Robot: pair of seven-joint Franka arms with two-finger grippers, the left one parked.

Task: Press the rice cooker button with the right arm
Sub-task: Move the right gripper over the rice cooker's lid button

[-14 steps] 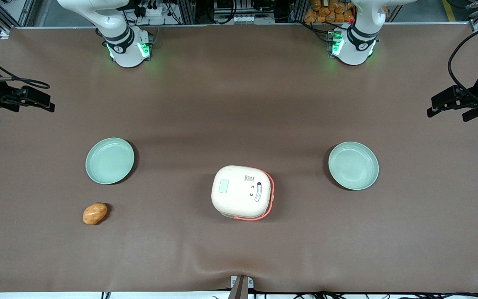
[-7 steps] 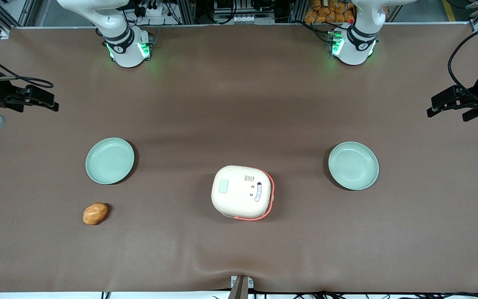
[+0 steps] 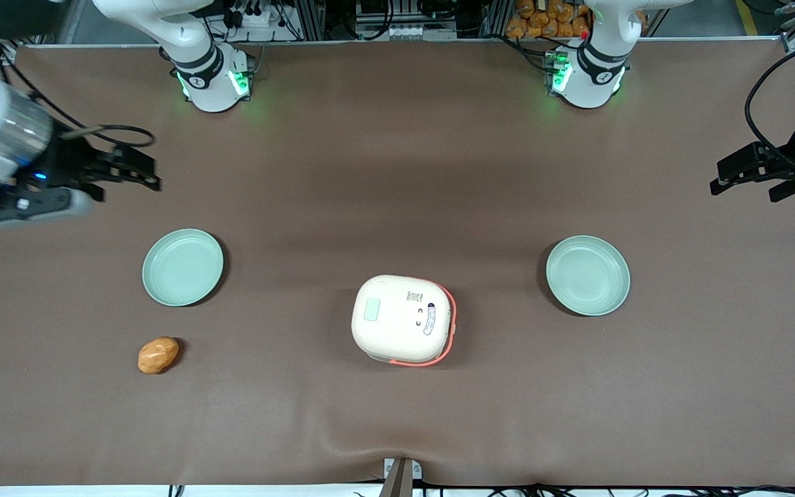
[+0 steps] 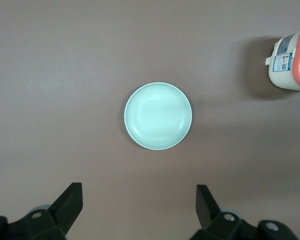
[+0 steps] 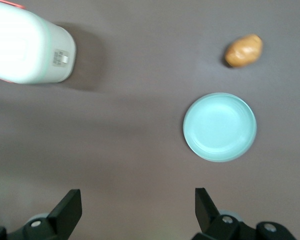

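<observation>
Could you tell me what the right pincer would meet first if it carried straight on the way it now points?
The bare table top: the pincer, fingers apart, points down at bare table, farther from the camera than plate and cooker. Height is unclear.

A round mint-green plate (image 4: 158, 116) lies on the brown table (image 4: 65, 75), with nothing on it; the rice cooker (image 4: 290, 62), cream with an orange-red trim, stands well apart from it at the picture's edge, partly cut off. A printed label shows on the cooker's side; the working arm's gripper does not appear here.
</observation>
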